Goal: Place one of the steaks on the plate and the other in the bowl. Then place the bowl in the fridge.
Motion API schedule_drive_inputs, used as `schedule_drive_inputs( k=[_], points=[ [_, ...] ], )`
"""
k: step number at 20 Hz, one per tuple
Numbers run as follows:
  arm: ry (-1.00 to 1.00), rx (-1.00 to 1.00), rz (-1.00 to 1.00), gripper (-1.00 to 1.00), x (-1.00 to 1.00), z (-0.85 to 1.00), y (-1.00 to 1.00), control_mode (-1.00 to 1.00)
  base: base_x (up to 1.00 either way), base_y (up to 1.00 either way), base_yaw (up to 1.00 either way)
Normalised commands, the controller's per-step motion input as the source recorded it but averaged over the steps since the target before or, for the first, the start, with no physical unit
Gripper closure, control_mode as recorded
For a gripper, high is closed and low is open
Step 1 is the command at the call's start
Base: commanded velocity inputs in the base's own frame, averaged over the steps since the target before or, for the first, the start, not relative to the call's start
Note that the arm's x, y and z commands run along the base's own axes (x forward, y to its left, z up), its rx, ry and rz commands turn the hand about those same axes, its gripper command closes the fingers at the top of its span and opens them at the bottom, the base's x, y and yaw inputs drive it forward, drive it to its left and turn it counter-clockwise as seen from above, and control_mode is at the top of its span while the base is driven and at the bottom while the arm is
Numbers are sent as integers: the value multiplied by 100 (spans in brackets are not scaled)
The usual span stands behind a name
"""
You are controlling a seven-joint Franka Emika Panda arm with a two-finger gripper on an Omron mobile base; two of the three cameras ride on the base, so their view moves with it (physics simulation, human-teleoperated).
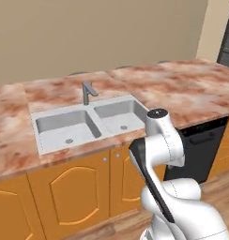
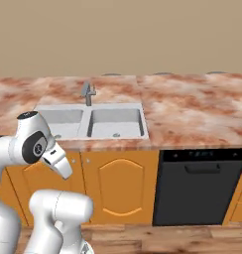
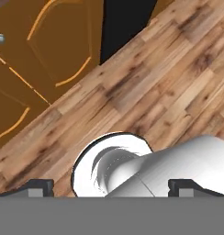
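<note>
A marbled red-brown countertop point(image 1: 182, 89) with a double-basin steel sink point(image 1: 88, 123) and a grey faucet point(image 1: 88, 92) is faced by the mobile Franka arm point(image 1: 163, 154), which is folded compactly over its base, probably a travelling posture adopted while the base is positioned. Orange cabinet doors point(image 2: 118, 186) are seen beneath the counter, with a black dishwasher point(image 2: 200, 186) set to the right of the sink.

The gripper point(image 3: 111, 190) is pointed downward at the wood-plank floor point(image 3: 169, 78), and its two dark fingertips point(image 3: 38, 187) are seen spread far apart at the bottom of the hand view. Nothing is held between them.

No steaks, plate or bowl can be found on the stretch of counter in view, so their whereabouts cannot be told. A dark-framed panel point(image 1: 227, 37) is glimpsed at the far right of the left base view; whether it belongs to the fridge cannot be determined. The task is judged to be at its outset, with the items yet to be located.
</note>
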Motion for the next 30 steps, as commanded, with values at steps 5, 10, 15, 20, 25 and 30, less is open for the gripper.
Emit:
schedule_drive_inputs(
  k=[5, 10, 15, 20, 25, 30],
  points=[
    [0, 0, 0, -100, 0, 0, 0, 100, 58, -96, -49],
    [0, 0, 0, -100, 0, 0, 0, 100, 62, -94, -47],
    [0, 0, 0, -100, 0, 0, 0, 100, 95, -98, -23],
    [0, 0, 0, -100, 0, 0, 0, 100, 93, -100, 0],
    [0, 0, 0, -100, 0, 0, 0, 100, 36, -100, -27],
    [0, 0, 0, -100, 0, 0, 0, 100, 15, -86, -63]
  ],
)
